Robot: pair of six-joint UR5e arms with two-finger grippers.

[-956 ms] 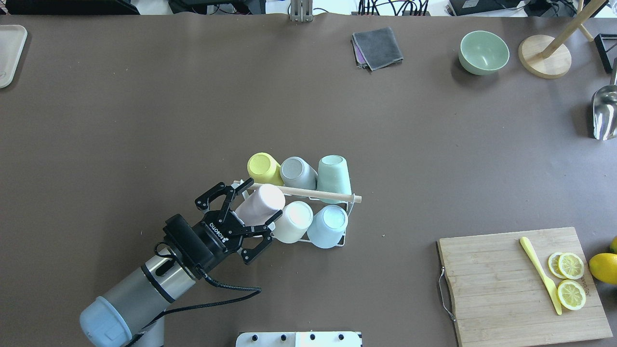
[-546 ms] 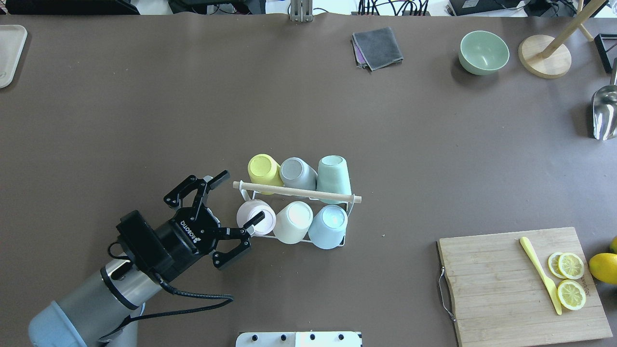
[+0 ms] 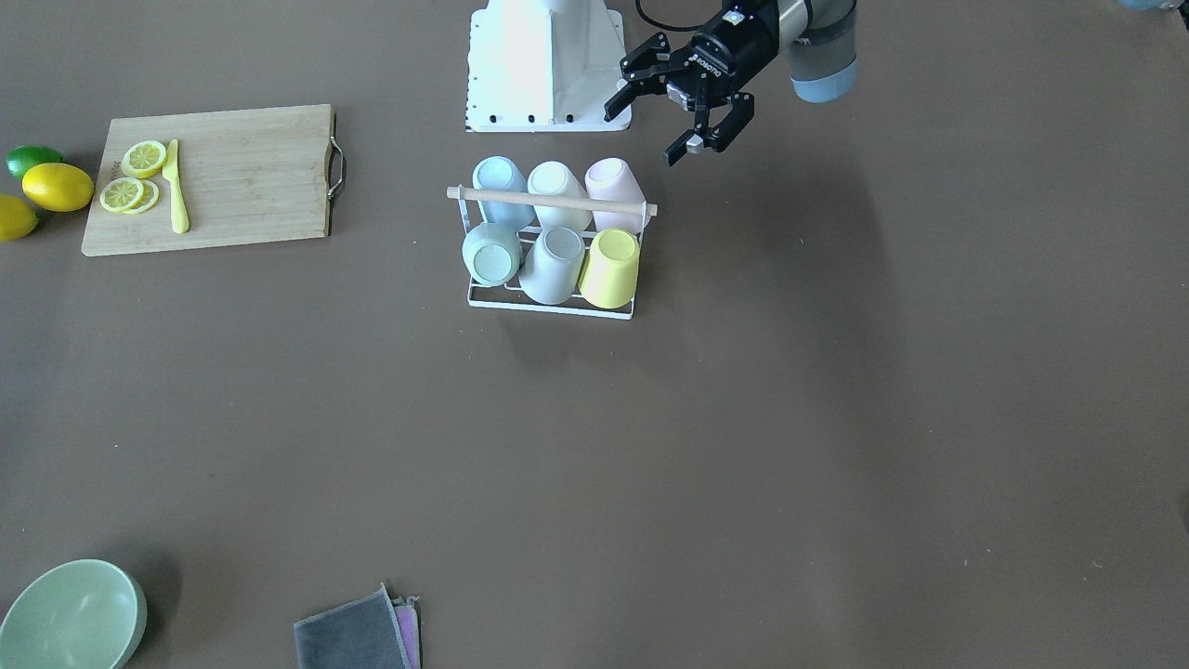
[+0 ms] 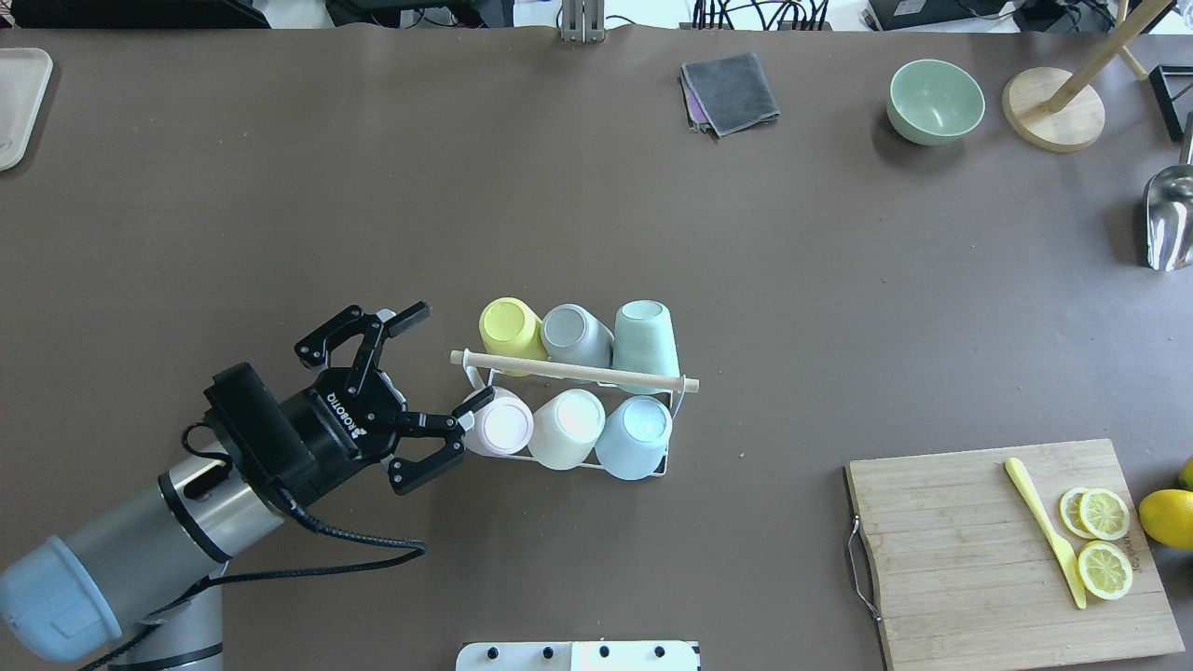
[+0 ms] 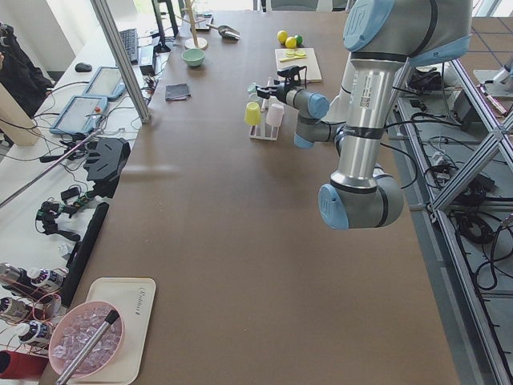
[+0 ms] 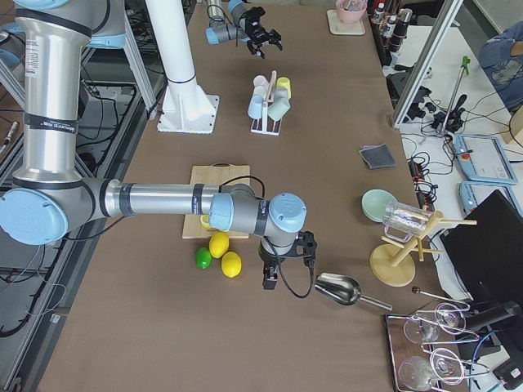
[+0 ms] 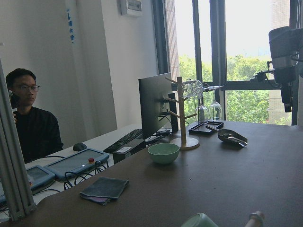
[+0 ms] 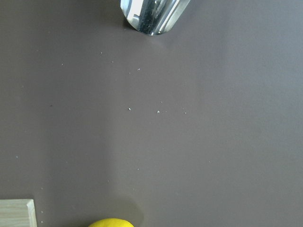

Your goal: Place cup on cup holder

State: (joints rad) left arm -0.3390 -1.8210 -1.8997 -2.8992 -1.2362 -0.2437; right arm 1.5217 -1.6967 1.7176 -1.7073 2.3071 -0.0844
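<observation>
Pink cup [image 4: 503, 429] sits upside down on the cup holder [image 4: 573, 371], just in front of the left pincer [image 4: 447, 356], which is wide open and empty. Placing looks done; next, back away gently.

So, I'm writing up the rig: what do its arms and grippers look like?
Both arms: silver tubes, pale blue joint caps. The left gripper is black, two-fingered, marked ROBOTIQ in white, with a black cable looping off its wrist. The right gripper is black too.
</observation>
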